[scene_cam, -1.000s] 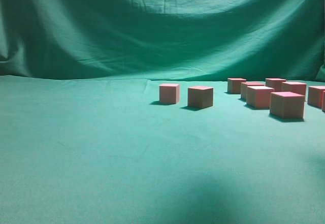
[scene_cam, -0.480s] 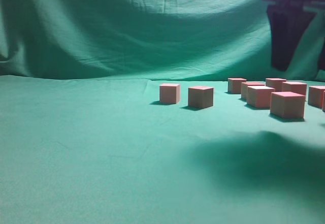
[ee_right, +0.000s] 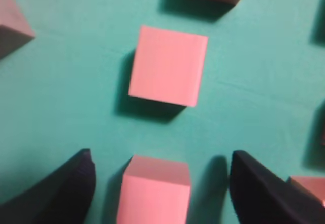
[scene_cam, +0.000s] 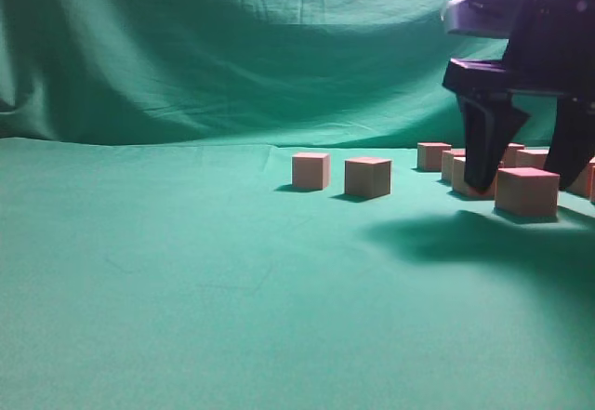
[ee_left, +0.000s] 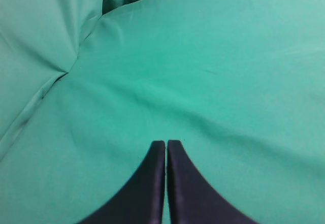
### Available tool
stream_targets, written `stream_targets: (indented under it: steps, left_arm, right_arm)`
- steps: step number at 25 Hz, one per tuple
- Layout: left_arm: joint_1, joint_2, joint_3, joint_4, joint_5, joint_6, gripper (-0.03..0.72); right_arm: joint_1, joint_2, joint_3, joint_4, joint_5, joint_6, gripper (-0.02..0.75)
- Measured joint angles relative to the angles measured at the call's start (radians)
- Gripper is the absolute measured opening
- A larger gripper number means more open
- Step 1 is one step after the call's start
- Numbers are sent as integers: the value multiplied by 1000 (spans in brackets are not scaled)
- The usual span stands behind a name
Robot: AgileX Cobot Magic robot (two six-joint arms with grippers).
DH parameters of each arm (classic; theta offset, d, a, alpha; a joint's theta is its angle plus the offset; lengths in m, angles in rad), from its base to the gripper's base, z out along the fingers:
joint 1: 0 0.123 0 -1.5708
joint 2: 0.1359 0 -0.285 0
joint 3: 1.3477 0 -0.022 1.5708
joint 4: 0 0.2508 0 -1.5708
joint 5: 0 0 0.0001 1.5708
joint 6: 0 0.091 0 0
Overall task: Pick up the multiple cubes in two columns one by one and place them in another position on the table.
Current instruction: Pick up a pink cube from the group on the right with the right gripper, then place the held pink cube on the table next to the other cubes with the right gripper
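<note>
The cubes [scene_cam: 526,191] stand in a cluster at the right of the table [scene_cam: 186,289], and two more cubes [scene_cam: 367,177] sit apart near the middle. In the right wrist view one cube [ee_right: 153,193] lies between the fingers of the right gripper [ee_right: 160,183], with clear cloth on both sides of it, so the jaws are open wide and hold nothing yet. The next cube [ee_right: 168,65] is just ahead of it.

I judge the step is the descent for a grasp. To do it well, the gripper should go straight down, keep the cube centred, and close only when the fingertips are below its top edge (a skewed closing would turn the cube).

The room is narrow here: other cubes stand near on each side, one [ee_right: 304,188] almost touching the right finger [ee_right: 264,193], so the fingers must not sweep sideways. The left and front parts of the table are open. The left gripper [ee_left: 166,183] is closed, empty, above bare cloth.
</note>
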State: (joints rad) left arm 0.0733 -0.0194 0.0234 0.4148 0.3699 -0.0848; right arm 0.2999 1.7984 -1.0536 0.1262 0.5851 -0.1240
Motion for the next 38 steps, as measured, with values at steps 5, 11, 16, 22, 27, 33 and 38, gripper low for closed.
stream_targets:
  steps: [5,11,16,22,27,33,38]
  left_arm:
    - [0,0,0,0,0,0,0]
    - [0,0,0,0,0,0,0]
    - [0,0,0,0,0,0,0]
    - [0,0,0,0,0,0,0]
    - [0,0,0,0,0,0,0]
    - [0,0,0,0,0,0,0]
    - [0,0,0,0,0,0,0]
  right_arm:
    - [0,27,0,0,-15,0,343]
    - [0,23,-47,7,81,0,266]
    - [37,-7,-214,117,233,-4,266]
    - [211,-4,-375,243,204,-6,266]
    - [334,114,-515,225,197,-8,266]
    - [362,335,-775,128,375,141,266]
    - [362,481,-965,14,479,240,266]
